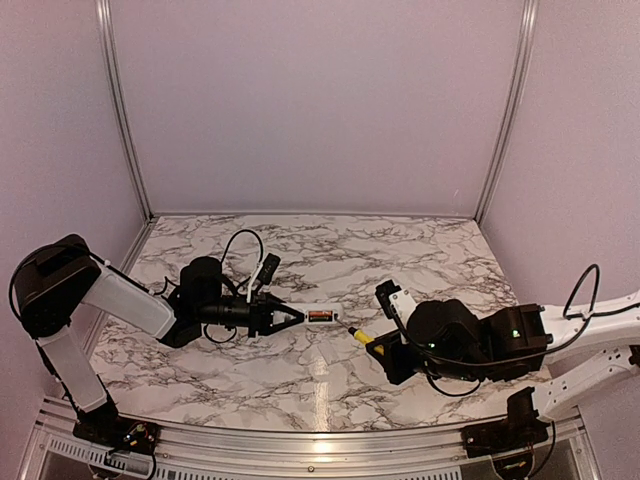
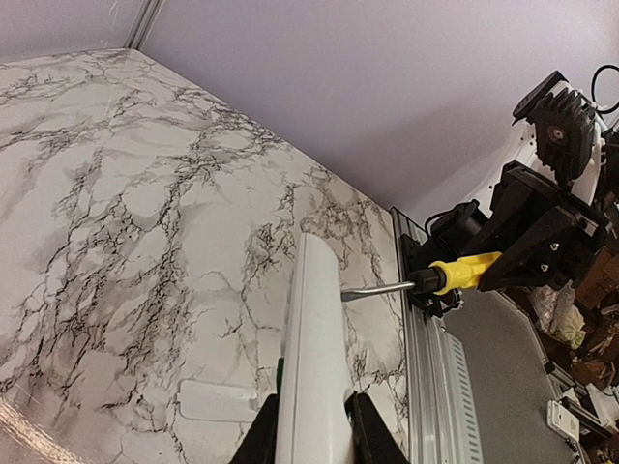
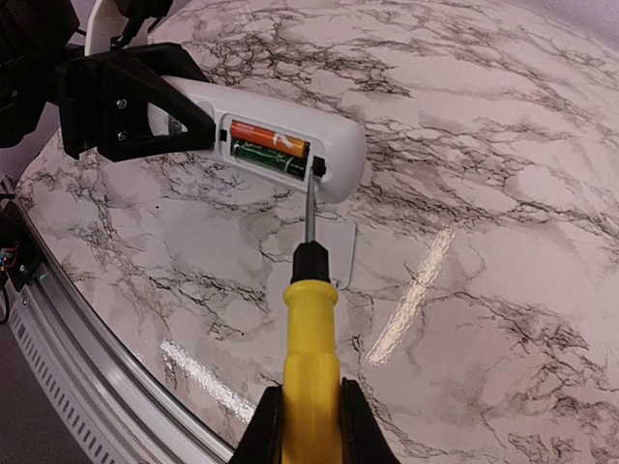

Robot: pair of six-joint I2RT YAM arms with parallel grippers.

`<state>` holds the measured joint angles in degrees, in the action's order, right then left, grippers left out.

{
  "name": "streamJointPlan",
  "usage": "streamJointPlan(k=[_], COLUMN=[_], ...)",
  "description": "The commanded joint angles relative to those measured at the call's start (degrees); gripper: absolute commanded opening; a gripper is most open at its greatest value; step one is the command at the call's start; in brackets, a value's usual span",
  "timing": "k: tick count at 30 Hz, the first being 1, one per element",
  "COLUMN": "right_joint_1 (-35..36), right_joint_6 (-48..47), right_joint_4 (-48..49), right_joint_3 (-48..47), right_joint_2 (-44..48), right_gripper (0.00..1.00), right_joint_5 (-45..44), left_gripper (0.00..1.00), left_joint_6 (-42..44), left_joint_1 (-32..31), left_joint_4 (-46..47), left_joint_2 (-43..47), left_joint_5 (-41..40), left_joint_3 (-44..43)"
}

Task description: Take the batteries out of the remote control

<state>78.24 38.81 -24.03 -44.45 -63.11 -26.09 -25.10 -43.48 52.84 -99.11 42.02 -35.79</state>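
Note:
My left gripper [image 2: 311,435] is shut on the white remote control [image 2: 314,358], holding it on its edge above the table with the open battery bay turned toward the right arm. Two batteries lie side by side in the bay, an orange-red one [image 3: 269,132] above a dark green one [image 3: 266,155]. My right gripper [image 3: 309,425] is shut on the yellow-handled screwdriver [image 3: 311,348]. Its metal tip touches the bay's end next to the dark battery. In the top view the remote control [image 1: 320,317] sits between the left gripper [image 1: 290,318] and the screwdriver [image 1: 362,337].
The white battery cover [image 2: 218,401] lies flat on the marble table [image 1: 400,260] under the remote; it also shows as the battery cover [image 3: 340,246] behind the screwdriver shaft. A metal rail [image 3: 87,329] runs along the table's near edge. Pale walls enclose three sides.

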Motion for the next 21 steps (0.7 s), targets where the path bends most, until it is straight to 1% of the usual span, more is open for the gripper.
streamJointPlan(k=[1, 8, 21], right_joint_1=[0.56, 0.51, 0.47], right_joint_6=[0.44, 0.3, 0.95], right_joint_4=[1.02, 1.9, 1.0], right_joint_3=[-1.88, -2.0, -2.06], right_joint_2=[-0.84, -1.34, -1.85], right_gripper=[0.0, 0.0, 0.0], right_joint_5=[-0.56, -0.02, -1.73], left_gripper=[0.0, 0.0, 0.0], left_joint_6=[0.22, 0.22, 0.13], left_joint_1=[0.29, 0.24, 0.24], left_joint_4=[0.14, 0.16, 0.24], left_joint_2=[-0.73, -0.82, -0.99], left_joint_5=[0.98, 1.03, 1.37], left_joint_3=[-1.64, -1.73, -1.83])
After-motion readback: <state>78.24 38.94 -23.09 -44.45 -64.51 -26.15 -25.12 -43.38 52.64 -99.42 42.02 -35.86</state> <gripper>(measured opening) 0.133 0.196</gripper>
